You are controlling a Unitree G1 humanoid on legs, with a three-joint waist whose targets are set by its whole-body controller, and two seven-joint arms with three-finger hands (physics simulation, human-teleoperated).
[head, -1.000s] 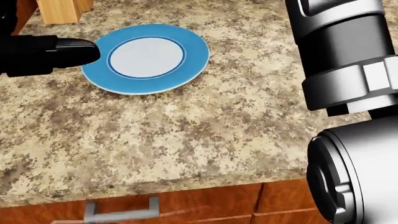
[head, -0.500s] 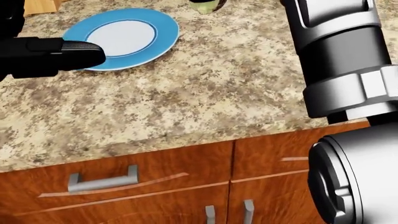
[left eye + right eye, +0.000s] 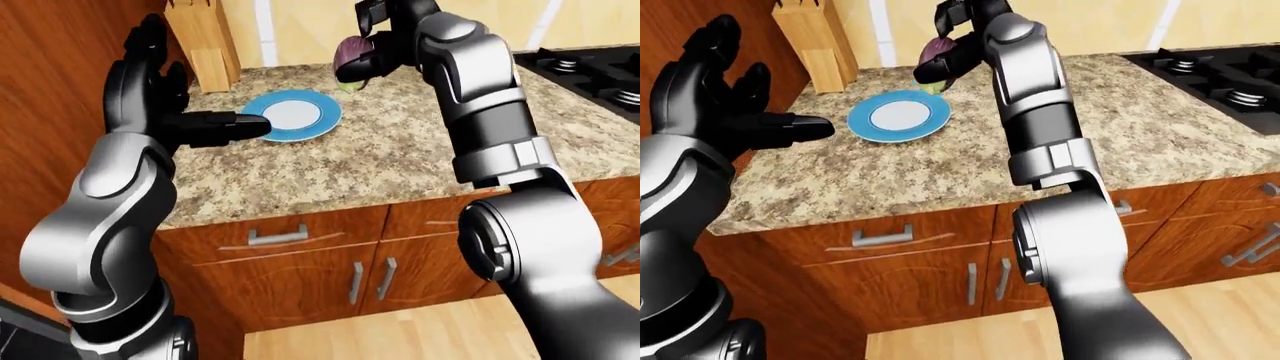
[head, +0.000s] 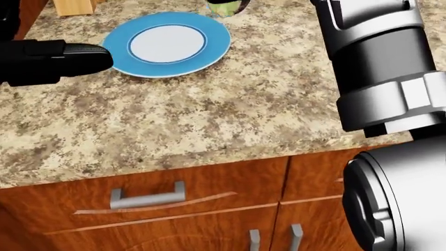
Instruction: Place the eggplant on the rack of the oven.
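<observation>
Purple and shiny, the eggplant [image 3: 352, 54] is up in the air, gripped by the right robot hand [image 3: 385, 34] at about 12 o'clock in the left-eye view, likely so it can be carried away. Its fingers seem closed round it, though they are partly hidden. The left robot hand [image 3: 715, 97] is spread and holds nothing. Below sits a blue plate [image 4: 167, 44] on the speckled tabletop [image 4: 230, 104]. No oven shows.

Head cameras, seemingly downward over counter [image 4: 209, 115]
</observation>
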